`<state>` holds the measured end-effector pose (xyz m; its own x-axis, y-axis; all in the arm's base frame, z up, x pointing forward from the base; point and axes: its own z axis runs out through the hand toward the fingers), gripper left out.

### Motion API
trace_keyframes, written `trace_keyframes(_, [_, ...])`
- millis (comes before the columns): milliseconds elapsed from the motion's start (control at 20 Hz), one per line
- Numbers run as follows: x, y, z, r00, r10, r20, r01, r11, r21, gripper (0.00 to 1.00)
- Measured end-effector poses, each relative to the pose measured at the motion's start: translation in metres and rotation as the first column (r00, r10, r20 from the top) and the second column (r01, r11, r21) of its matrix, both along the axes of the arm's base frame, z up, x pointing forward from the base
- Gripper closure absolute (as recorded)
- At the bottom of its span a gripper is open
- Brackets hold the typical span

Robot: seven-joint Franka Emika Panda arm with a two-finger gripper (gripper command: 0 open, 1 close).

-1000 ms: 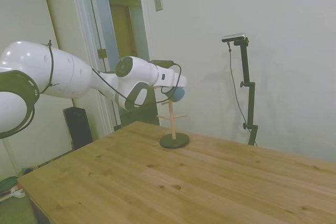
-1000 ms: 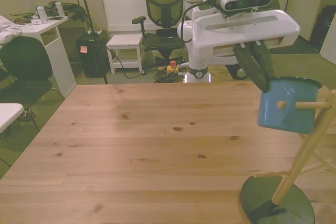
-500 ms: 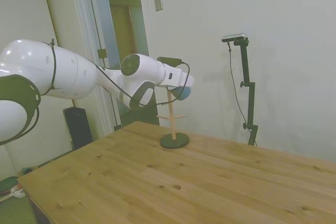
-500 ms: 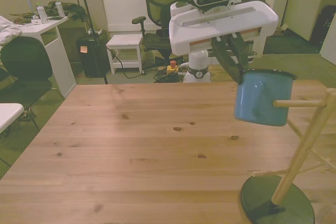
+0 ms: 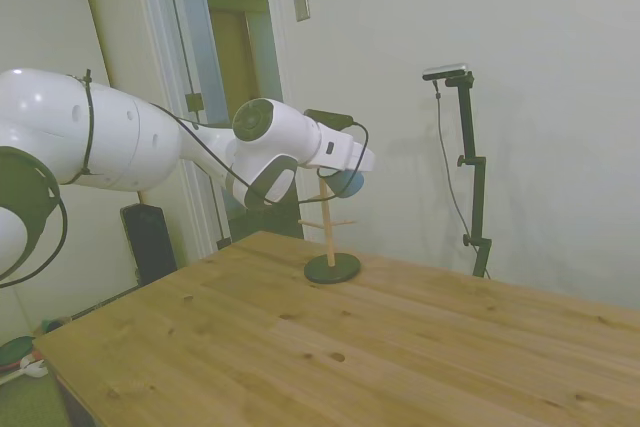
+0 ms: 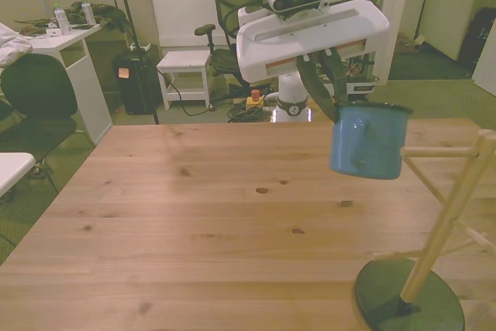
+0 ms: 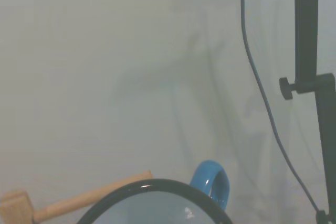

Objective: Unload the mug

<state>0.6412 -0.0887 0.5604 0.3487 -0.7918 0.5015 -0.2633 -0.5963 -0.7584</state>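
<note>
While the mug [image 6: 366, 141] hangs in the air above the table [image 6: 194, 215], I judge the unloading about half done; in the front view the gripper [image 6: 328, 97] has its dark fingers clamped on the mug's rim, one inside and one outside as far as I can tell, and the mug sits upright, just to the front view's left of the wooden mug tree [image 6: 446, 215]; the tip of the upper peg [image 6: 434, 149] lies close beside the mug's wall, and I cannot say for certain that it is apart from it, though it looks free of the handle; the wrist view shows the blue loop handle [image 7: 211, 184] with nothing through it and the peg off to one side, which supports that reading; the side view only places the mug near the top of the tree at the far end of the table; what is left, as I see it, is to carry the mug clear, lower it onto bare wood, and let go.
</note>
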Motion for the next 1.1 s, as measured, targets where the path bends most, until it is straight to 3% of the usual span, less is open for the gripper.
trace_keyframes(550, [-0.024,-0.01,-0.045,0.986,0.054,-0.156,-0.054,0.999,0.0,1.0])
trace_keyframes(1100, [-0.045,-0.024,-0.099,0.963,0.088,-0.257,-0.101,0.994,-0.038,1.0])
